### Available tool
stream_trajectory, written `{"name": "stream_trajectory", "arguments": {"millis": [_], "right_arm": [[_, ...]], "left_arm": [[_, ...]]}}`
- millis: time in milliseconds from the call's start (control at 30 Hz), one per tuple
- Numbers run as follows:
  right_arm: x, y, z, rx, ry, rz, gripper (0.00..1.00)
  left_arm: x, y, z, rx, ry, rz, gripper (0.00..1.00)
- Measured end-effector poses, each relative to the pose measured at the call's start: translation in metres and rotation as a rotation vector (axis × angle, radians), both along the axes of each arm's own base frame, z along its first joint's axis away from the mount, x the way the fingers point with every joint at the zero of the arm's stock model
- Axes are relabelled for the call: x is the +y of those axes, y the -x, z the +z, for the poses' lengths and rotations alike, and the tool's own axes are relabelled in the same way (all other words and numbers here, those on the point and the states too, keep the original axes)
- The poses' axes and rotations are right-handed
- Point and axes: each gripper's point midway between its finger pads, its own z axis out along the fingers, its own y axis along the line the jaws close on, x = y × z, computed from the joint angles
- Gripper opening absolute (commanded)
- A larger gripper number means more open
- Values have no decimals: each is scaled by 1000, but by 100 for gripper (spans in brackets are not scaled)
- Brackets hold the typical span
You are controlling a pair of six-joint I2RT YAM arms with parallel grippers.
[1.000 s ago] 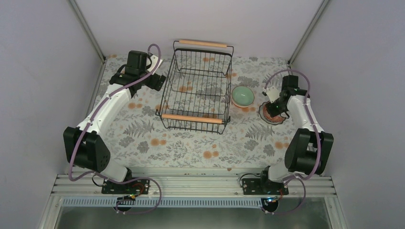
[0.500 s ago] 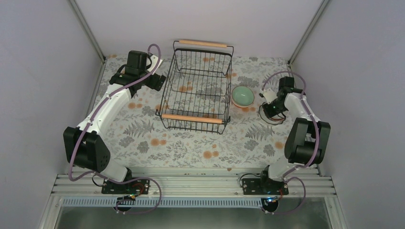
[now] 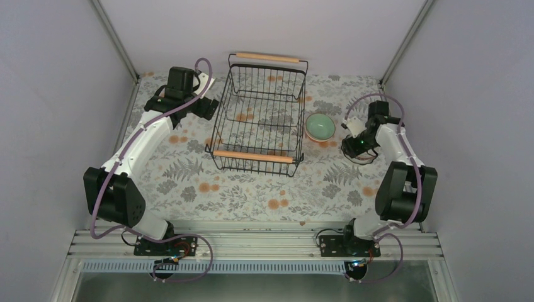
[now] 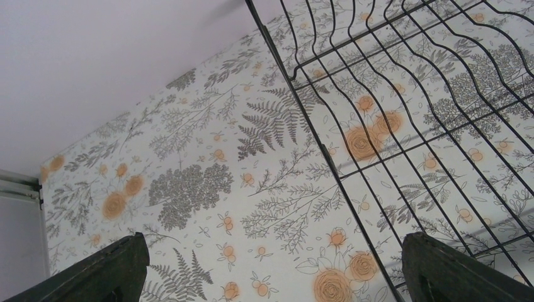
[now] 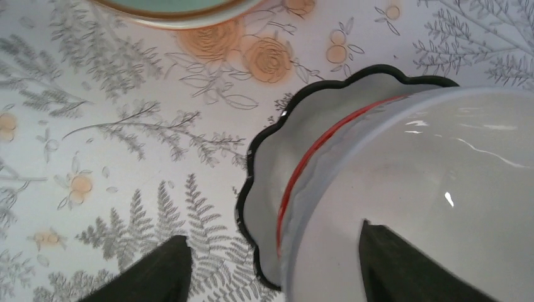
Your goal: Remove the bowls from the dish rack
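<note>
The black wire dish rack with two wooden handles stands mid-table, and no bowl shows inside it. A mint-green bowl sits just right of it. In the right wrist view a scalloped white bowl with a black rim rests on the cloth, with a plain white bowl nested in it. My right gripper is open astride their near rim, one finger outside and one inside. Seen from above, the right gripper hides most of that stack. My left gripper hangs open and empty beside the rack's left wall.
The flowered tablecloth covers the whole table. The enclosure's side walls stand close to both arms. The mint bowl's rim lies a short way beyond the nested bowls.
My right gripper has gone from shut on the bowl's rim to open, and that arm has shifted slightly to the left and down. The left arm has not moved.
</note>
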Motion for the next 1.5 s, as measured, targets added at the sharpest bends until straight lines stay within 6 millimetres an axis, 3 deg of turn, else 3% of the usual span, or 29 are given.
{"name": "stream_trajectory", "arguments": {"millis": [133, 233, 333, 500, 1233, 1500], "right_arm": [[10, 9, 19, -27, -3, 31, 69], [16, 12, 36, -64, -8, 46, 53], [16, 10, 51, -105, -1, 44, 30], [11, 9, 50, -114, 25, 21, 16], [7, 10, 14, -67, 41, 3, 12], [7, 10, 15, -66, 37, 3, 20]], "left_arm": [[-1, 0, 0, 1, 3, -3, 100], [-1, 0, 0, 2, 4, -5, 100], [-1, 1, -1, 4, 4, -5, 100], [-1, 1, -1, 5, 4, -5, 100], [-1, 1, 0, 4, 4, -5, 100], [-1, 1, 0, 4, 4, -5, 100]]}}
